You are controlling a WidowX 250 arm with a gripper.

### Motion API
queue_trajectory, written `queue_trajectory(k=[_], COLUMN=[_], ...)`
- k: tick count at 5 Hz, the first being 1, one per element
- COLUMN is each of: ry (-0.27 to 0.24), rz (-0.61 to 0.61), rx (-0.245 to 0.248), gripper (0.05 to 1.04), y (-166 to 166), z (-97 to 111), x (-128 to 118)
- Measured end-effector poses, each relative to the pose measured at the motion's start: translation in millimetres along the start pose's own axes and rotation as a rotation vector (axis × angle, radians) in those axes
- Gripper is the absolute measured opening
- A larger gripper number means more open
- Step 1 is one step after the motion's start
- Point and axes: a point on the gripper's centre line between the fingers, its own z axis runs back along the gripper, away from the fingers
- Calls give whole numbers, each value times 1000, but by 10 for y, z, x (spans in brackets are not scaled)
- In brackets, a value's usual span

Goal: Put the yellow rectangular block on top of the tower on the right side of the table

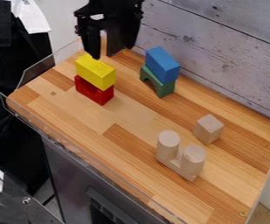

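Nearest me, the pale two-posted tower stood toward the right, its tops bare. Farther off, the yellow block sat on the red one, so the job looked to be at the grasp: line up, close, lift. Just beyond it hung the gripper, fingers well parted, holding nothing; whether they touched the yellow I couldn't tell

Black claw above yellow block on red block, blue block on green arch
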Motion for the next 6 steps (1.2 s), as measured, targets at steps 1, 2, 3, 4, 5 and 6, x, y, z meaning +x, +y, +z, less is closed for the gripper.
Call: queue_trajectory(k=[1, 2, 3, 4, 5, 6], ry=[-5, 1, 55, 63, 78, 90], rz=[35, 81, 179, 236, 278, 310], rx=[-15, -37, -6, -3, -30, -24], gripper=[1001, 1001, 1001, 1001, 1001, 1001], y=[63, 97, 77, 69, 50, 73], z=[3, -39, -191, -252, -291, -342], x=[41, 81, 100, 170, 226, 313])
